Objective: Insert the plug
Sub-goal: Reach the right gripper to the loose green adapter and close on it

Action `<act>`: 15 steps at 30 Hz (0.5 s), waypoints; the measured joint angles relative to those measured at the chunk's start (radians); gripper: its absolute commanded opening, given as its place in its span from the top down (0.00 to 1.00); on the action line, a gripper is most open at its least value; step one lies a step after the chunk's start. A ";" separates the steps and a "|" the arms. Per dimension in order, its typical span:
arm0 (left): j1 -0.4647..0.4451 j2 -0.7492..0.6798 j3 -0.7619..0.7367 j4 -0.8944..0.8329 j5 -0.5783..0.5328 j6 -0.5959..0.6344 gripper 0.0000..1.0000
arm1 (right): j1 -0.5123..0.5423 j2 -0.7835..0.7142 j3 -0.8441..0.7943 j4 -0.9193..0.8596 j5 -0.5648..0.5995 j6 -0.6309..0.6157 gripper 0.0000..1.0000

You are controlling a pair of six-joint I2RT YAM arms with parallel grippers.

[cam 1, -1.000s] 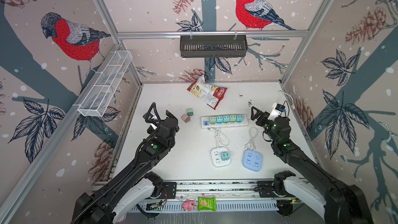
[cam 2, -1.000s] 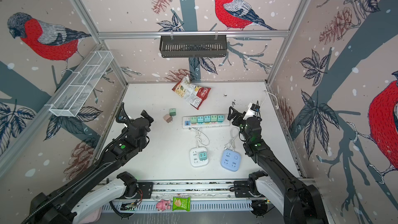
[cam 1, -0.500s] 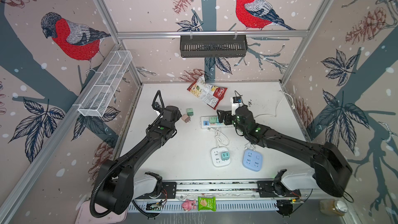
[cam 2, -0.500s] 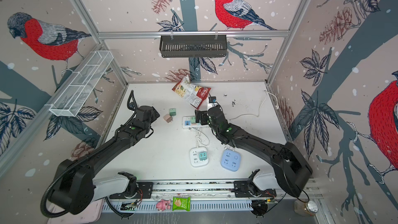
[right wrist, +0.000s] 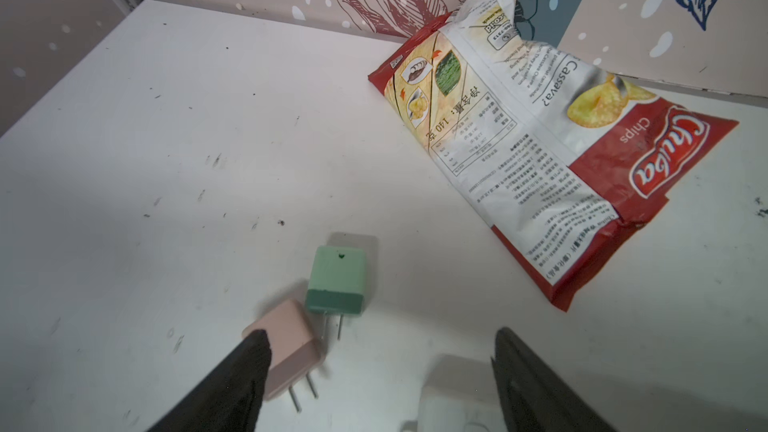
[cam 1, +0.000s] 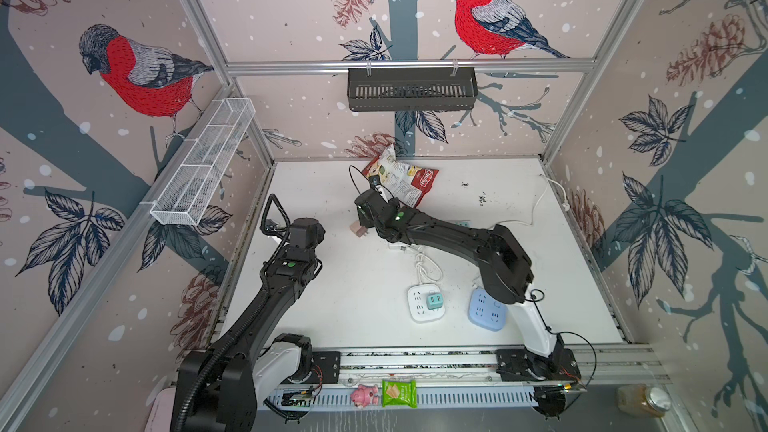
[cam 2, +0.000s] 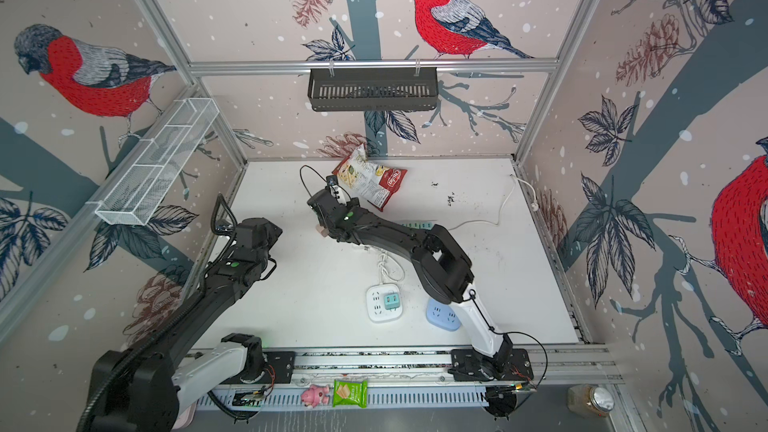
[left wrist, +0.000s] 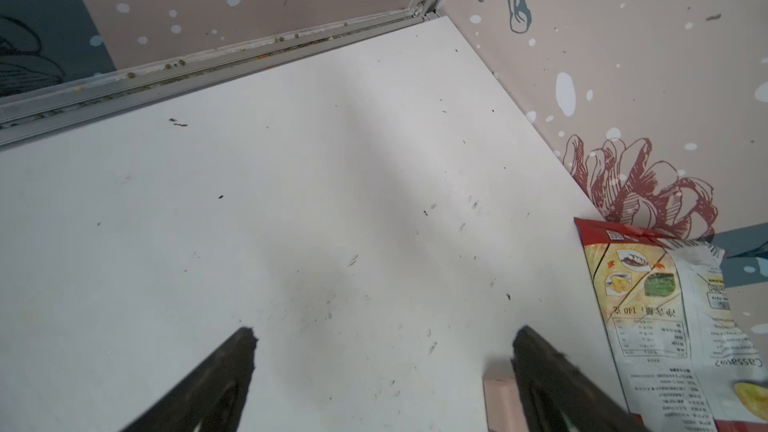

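A pink plug lies on the white table with its prongs out, and a green plug lies just beyond it. My right gripper hangs open over them, one fingertip overlapping the pink plug's corner, nothing held. The end of the white power strip shows near the other finger. In both top views the right gripper reaches across the middle and covers the green plug; the pink plug peeks out. My left gripper is open and empty.
A red and white chips bag lies at the back wall. A white cube socket with a teal plug and a blue cube socket sit near the front. The right arm covers most of the power strip.
My right arm has swung from the right side across to the plugs left of the power strip, its jaws narrowing a little. The left arm has shifted slightly.
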State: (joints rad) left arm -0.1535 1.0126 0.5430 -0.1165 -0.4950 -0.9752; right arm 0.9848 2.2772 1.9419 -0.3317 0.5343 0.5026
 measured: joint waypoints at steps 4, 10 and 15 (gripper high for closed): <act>0.008 -0.054 -0.020 -0.005 -0.007 -0.045 0.04 | 0.000 0.118 0.185 -0.082 0.014 -0.002 0.14; 0.008 -0.144 -0.064 -0.006 -0.032 -0.086 0.04 | -0.021 0.185 0.238 -0.094 -0.015 -0.011 0.12; 0.008 -0.193 -0.106 0.006 -0.033 -0.097 0.04 | -0.056 0.228 0.268 -0.093 -0.072 -0.012 0.12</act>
State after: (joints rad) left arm -0.1452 0.8192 0.4370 -0.1104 -0.5282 -1.0725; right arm 0.9291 2.5053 2.2097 -0.4252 0.4618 0.4908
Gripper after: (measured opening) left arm 0.963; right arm 0.877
